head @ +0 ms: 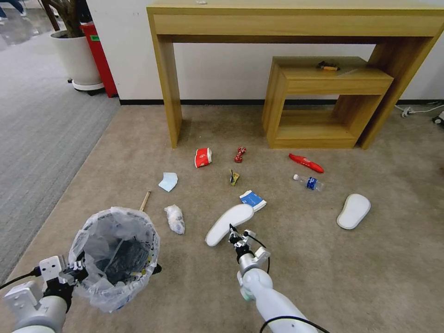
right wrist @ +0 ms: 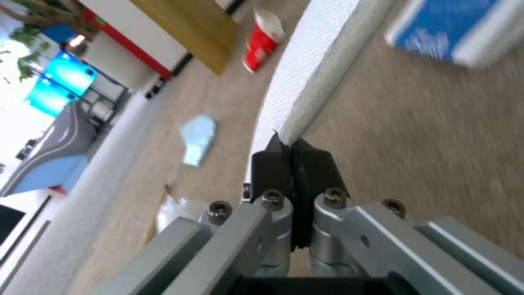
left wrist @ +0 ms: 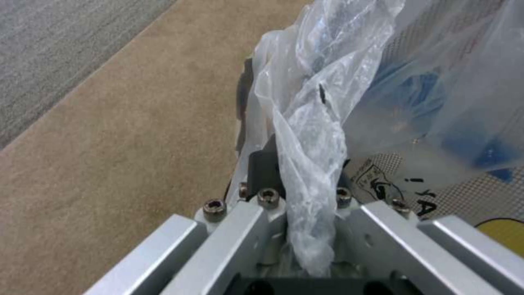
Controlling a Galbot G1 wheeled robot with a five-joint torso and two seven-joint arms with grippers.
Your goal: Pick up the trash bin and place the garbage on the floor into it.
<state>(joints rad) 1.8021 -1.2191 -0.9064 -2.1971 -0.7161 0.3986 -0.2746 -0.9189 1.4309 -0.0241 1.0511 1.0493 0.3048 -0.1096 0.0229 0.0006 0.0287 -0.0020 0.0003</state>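
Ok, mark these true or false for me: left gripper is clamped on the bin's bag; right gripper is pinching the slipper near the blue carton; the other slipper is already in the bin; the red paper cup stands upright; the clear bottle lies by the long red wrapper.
1. True: the left gripper is shut on the crinkly clear bag of the small round black trash bin.
2. True: the right gripper pinches the edge of the near white slipper.
3. False: the far white slipper lies on the beige carpet.
4. False: the red paper cup lies on its side.
5. True: small clear bottle, long red wrapper.
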